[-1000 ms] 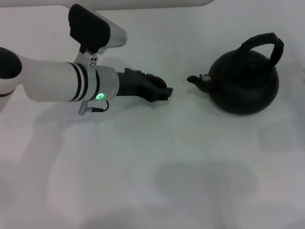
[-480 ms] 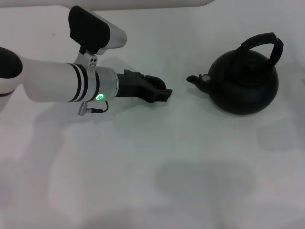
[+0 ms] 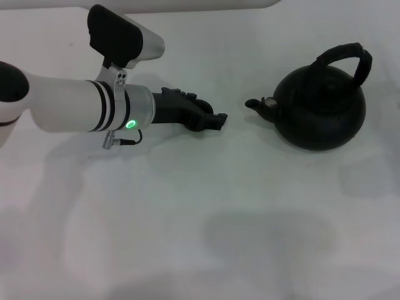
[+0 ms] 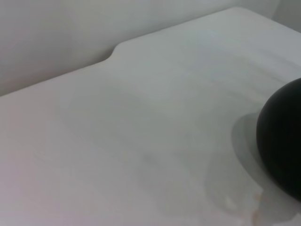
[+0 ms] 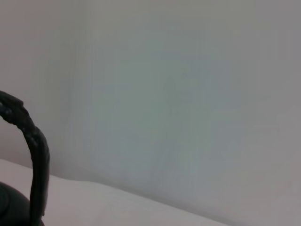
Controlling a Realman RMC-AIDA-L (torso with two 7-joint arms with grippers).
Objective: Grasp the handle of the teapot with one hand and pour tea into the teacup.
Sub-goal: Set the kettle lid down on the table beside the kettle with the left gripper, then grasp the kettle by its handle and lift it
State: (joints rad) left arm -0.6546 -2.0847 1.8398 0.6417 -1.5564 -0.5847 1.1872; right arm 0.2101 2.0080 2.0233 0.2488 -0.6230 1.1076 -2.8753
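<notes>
The black teapot (image 3: 322, 112) stands upright on the white table at the right of the head view, its short spout (image 3: 253, 104) pointing left. Its thick arched handle (image 3: 347, 55) rises over the top. My left gripper (image 3: 215, 120) reaches in from the left, low over the table, a short gap left of the spout and not touching it. The teapot's round side shows in the left wrist view (image 4: 282, 136), and the handle shows in the right wrist view (image 5: 37, 160). The teacup does not show clearly in any view. My right gripper is out of view.
The white table (image 3: 250, 206) runs under everything. Its far edge with a notch shows in the left wrist view (image 4: 115, 49). A pale wall (image 5: 188, 94) stands behind the teapot. My white left forearm (image 3: 69, 106) lies across the left part of the table.
My left gripper has turned slightly at the wrist and its tip has edged a little towards the teapot's spout. The teapot has not moved.
</notes>
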